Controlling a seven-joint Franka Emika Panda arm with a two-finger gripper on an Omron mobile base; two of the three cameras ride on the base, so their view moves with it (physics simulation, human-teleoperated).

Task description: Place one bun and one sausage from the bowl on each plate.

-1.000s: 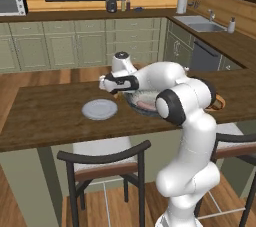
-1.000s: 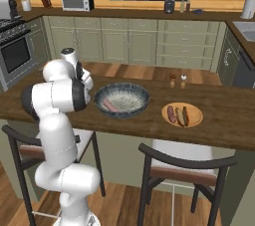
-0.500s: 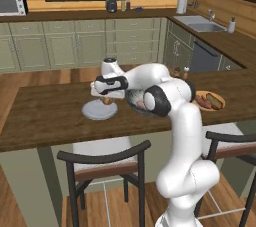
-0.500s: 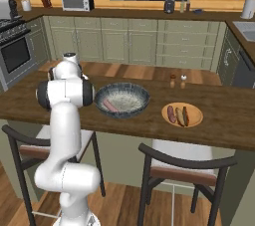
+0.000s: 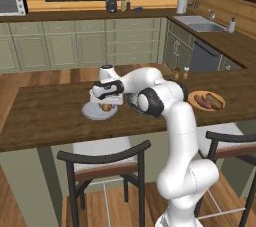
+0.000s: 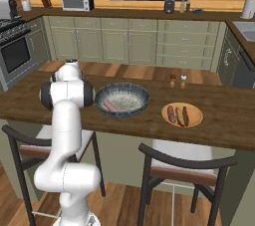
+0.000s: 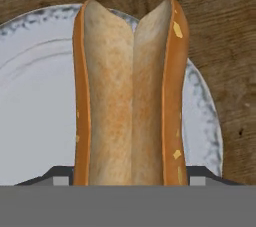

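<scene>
My gripper [image 5: 106,103] is shut on a split hot-dog bun [image 5: 106,107], holding it just above the pale grey plate [image 5: 90,114] on the left part of the wooden counter. In the hand view the bun [image 7: 130,96] stands lengthwise between my gripper [image 7: 129,177] fingertips, with the plate [image 7: 35,96] close beneath. The speckled bowl [image 6: 144,98] sits mid-counter with one pink sausage [image 6: 109,106] inside. Right of the bowl, the tan-orange plate [image 6: 195,119] carries a bun and a sausage; it also shows on the right of the counter as the tan-orange plate [image 5: 218,106].
Two small shakers [image 6: 178,80] stand behind the bowl and tan plate. Dark-framed chairs [image 6: 187,168] stand along the counter's near edge. Bare wood counter [image 5: 45,121] spreads left of the pale plate.
The arm swung left from the bowl with the bun and lowered it over the pale grey plate. The jaws kept the same width.
</scene>
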